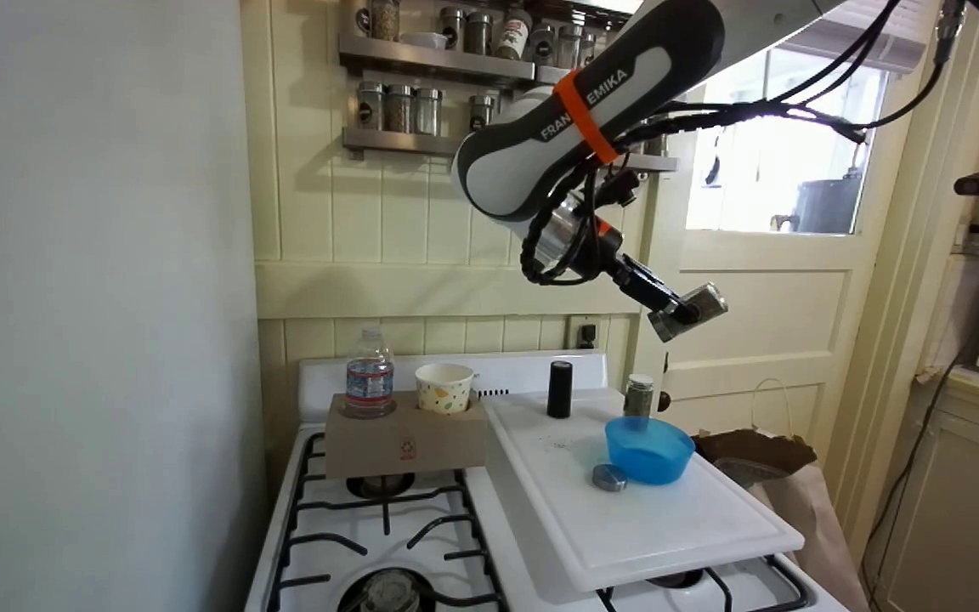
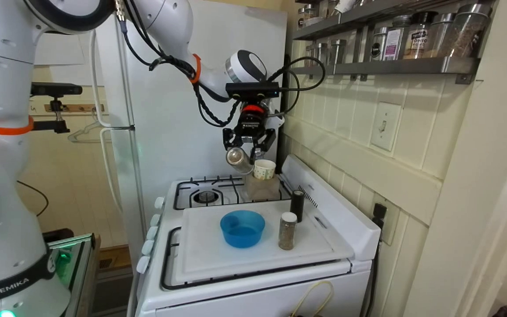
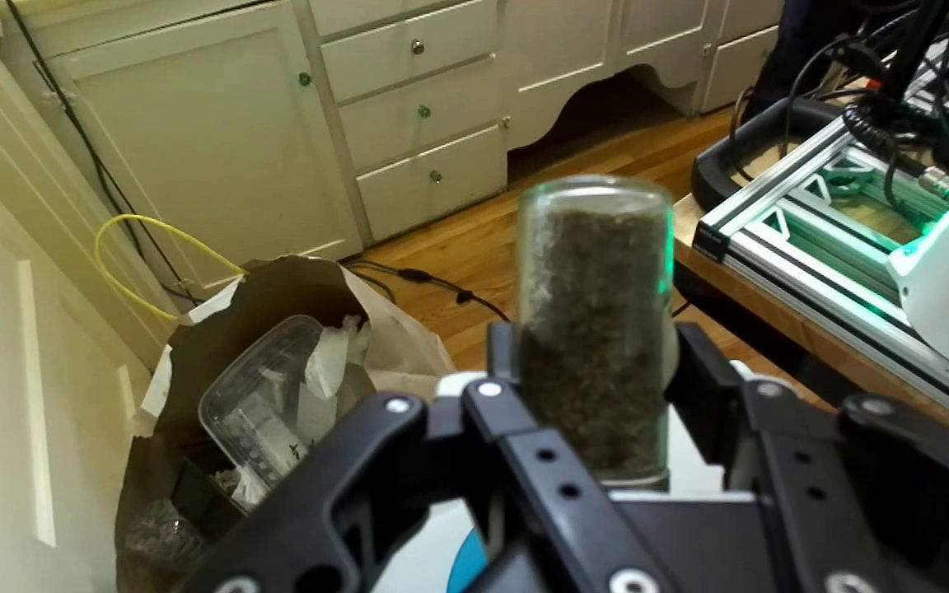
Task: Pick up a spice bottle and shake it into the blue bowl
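Spice bottle (image 3: 594,354) | between the jaws, tilted | jaws clamped on its sides | above blue bowl (image 1: 653,457)

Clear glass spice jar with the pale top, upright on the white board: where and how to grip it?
Likely the upright glass jar's cylindrical body, just under the pale top, from above: its sides are straight, and the round bright-blue bowl and black cylinder stand near. Free the jaws first; they hold a tilted clear-glass jar.
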